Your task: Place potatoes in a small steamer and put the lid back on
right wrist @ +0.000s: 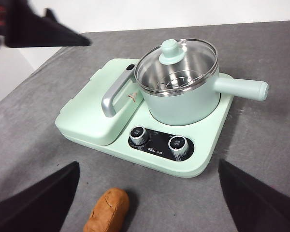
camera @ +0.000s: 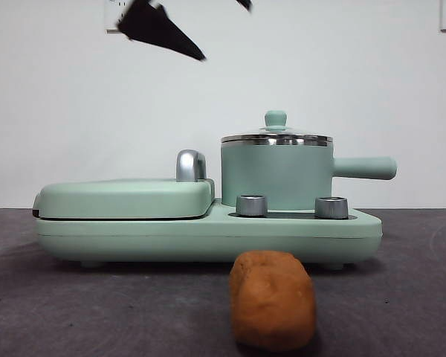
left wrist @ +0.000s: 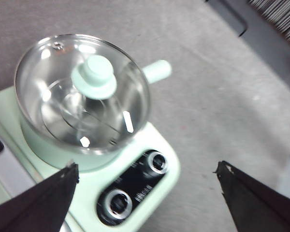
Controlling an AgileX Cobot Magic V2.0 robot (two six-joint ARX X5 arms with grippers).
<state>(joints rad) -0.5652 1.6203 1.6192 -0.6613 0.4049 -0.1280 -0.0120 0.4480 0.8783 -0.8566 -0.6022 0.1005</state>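
Right wrist view: potato (right wrist: 108,209) | left wrist view: lid (left wrist: 82,92) only

grey table (camera: 74,312) w/ cooker (camera: 208,234), potato (camera: 273,299)

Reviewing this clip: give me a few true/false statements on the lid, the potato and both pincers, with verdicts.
1. The lid sits on the small steamer. True.
2. The potato is inside the steamer. False: it lies on the table in front of the appliance.
3. The left pincer is open, above the steamer. True.
4. The right pincer grips the potato. False: it is open and holds nothing.
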